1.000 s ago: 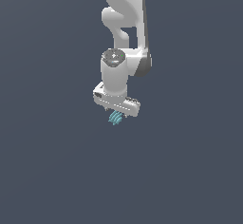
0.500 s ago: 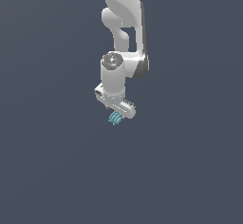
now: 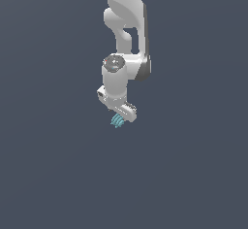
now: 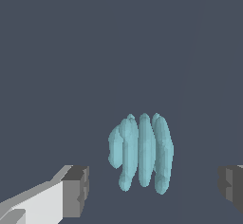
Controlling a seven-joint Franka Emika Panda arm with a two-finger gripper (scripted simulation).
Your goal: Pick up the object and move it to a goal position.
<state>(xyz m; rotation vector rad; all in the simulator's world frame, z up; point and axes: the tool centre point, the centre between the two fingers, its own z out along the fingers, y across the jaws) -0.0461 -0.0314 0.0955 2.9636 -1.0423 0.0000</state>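
The object (image 4: pixel 142 154) is a small teal-cyan item with upright ribbed ridges. In the wrist view it lies between my two dark finger pads (image 4: pixel 76 190), with a clear gap on each side. My gripper (image 4: pixel 154 187) is open and touches nothing. In the exterior view the object (image 3: pixel 117 122) shows just under the white hand, and the gripper (image 3: pixel 121 116) hangs from the white arm (image 3: pixel 127 34) over it. The fingertips themselves are too small to make out there.
A plain dark grey-blue surface (image 3: pixel 193 165) fills both views. No other objects, edges or markers are visible.
The hand has turned about its vertical axis, so its bar looks shorter and more end-on now. The teal object stays in the same spot beneath it.
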